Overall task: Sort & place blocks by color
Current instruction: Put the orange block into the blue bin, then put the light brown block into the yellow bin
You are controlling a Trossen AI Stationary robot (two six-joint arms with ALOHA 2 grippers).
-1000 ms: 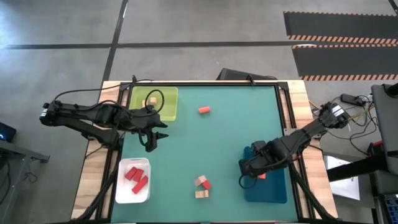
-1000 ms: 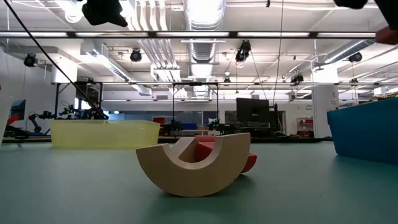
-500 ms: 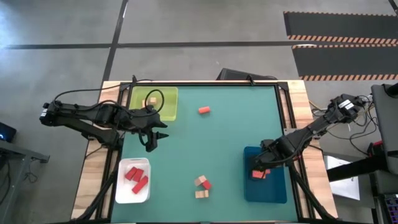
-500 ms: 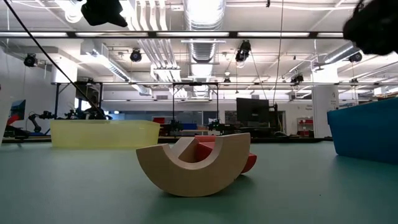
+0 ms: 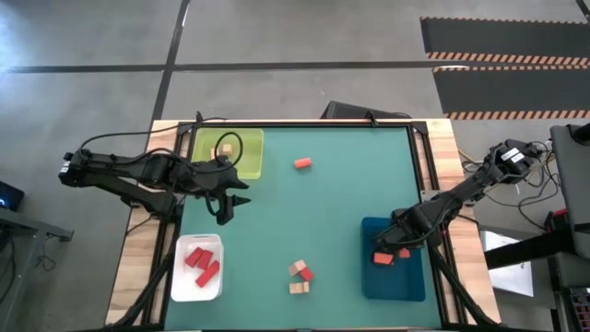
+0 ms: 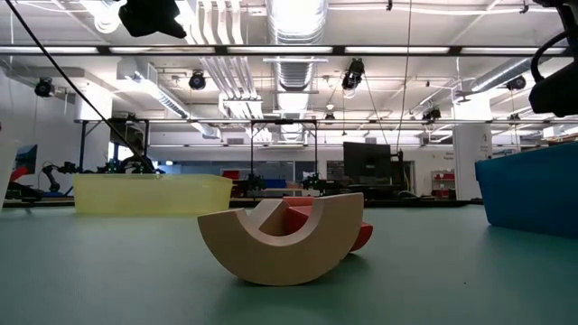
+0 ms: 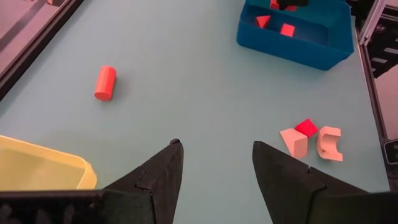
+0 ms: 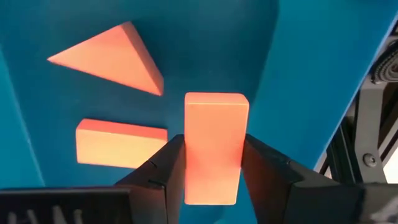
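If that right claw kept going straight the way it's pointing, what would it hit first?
Probably the floor of the blue tray. The right gripper points down into it, shut on an orange block, so that block would touch down first, beside an orange triangle and an orange bar. Depth is unclear.

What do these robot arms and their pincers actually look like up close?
Both arms are black and slim, built from jointed segments with black cables looping alongside. The left arm ends in the left gripper, two dark, wedge-shaped fingers with a matte, faceted surface. The right gripper has the same blunt dark fingers. No markings show.
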